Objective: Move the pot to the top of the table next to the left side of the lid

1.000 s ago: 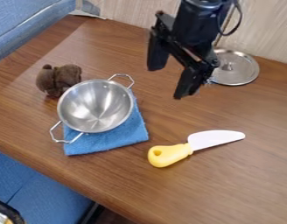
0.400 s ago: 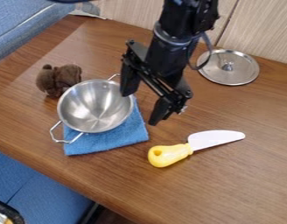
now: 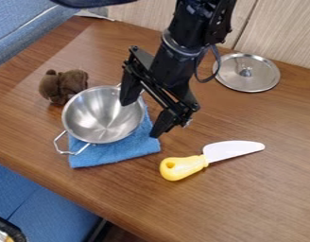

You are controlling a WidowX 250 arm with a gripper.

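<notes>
My gripper (image 3: 142, 118) hangs open over the right rim of the pot, its two fingers spread wide. One finger overlaps the pot's upper right part in the view, the other is to the right, above the cloth's edge. The silver pot (image 3: 98, 116) stands upright, mostly on the blue cloth (image 3: 113, 153). One of its handles points to the lower left; the far handle is mostly hidden behind the gripper. The round metal lid (image 3: 248, 80) lies with its knob up at the back right of the table (image 3: 246, 118).
A brown plush toy (image 3: 63, 86) sits against the pot's upper left side. At the front right lies a toy knife with a yellow handle (image 3: 183, 167) and a white blade. A wall panel (image 3: 277, 33) stands behind the lid.
Coming from the upper right, the gripper has moved left and toward the camera, over the pot's right side. The arm no longer covers part of the lid. The pot has stayed put.
</notes>
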